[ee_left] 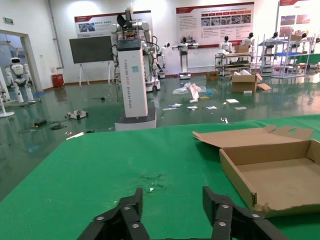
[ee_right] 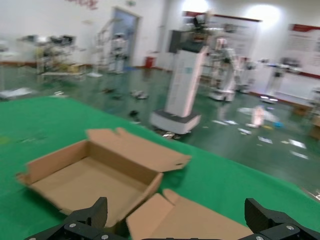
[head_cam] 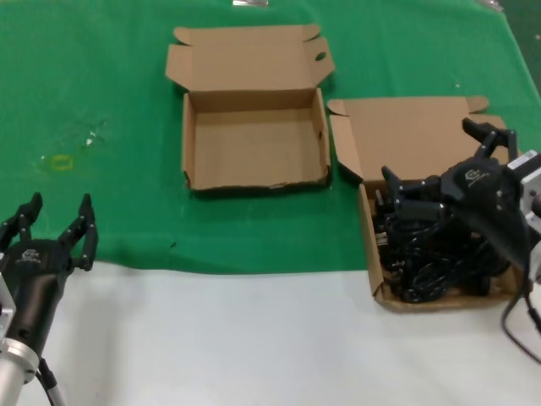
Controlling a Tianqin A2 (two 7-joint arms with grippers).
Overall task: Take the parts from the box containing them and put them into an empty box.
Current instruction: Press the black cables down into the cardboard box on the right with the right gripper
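The empty box (head_cam: 254, 139) lies open in the middle of the green cloth, lid folded back. To its right sits the box containing the parts (head_cam: 414, 135), its tray heaped with black looped cords (head_cam: 431, 258). My right gripper (head_cam: 435, 156) hovers open over that box's far end, above the cords, holding nothing. In the right wrist view its open fingers (ee_right: 175, 210) frame the box's lid (ee_right: 195, 222), with the empty box (ee_right: 90, 175) beyond. My left gripper (head_cam: 59, 207) rests open at the near left, over the cloth's edge. The left wrist view shows it (ee_left: 171, 200) open, with the empty box (ee_left: 240, 182) off to one side.
Green cloth (head_cam: 101, 76) covers the far table, and a bare white strip (head_cam: 220, 338) runs along the front. A small yellow mark (head_cam: 61, 161) lies on the cloth at left. The wrist views show a hall with a robot stand (ee_left: 132, 65) beyond the table.
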